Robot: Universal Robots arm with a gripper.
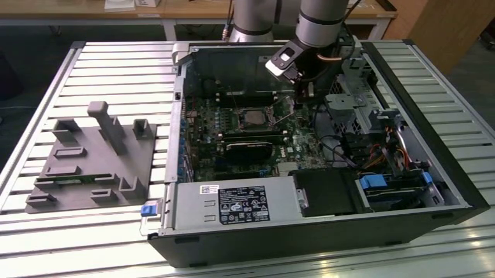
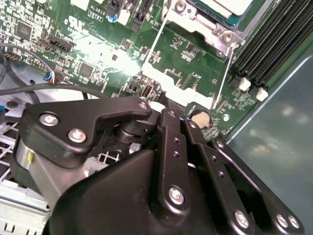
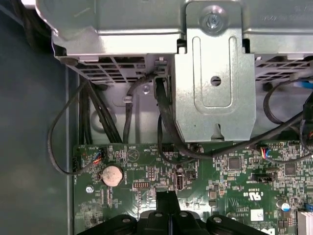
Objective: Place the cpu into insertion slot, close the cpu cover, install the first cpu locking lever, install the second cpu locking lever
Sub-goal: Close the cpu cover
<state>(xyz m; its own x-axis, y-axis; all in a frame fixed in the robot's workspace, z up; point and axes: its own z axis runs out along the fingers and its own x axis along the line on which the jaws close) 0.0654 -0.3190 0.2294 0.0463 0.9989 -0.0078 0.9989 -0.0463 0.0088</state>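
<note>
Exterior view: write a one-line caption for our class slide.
The pincer hangs inside the open computer case, just to the exterior view's right of the insertion slot.

Obs: gripper [image 2: 159, 110] links black, smooth, semi-matt, with bright metal screws. Circuit board [image 3: 234, 181] glossy green; drive cage [image 3: 215, 73] bare silvery sheet metal. The cpu [image 2: 232, 5] top pale smooth metal; table [image 1: 101, 63] ribbed, shiny metal.

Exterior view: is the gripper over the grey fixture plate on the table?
No, the gripper hangs inside the open computer case above the green motherboard, apart from the grey fixture plate at the exterior view's left.
</note>
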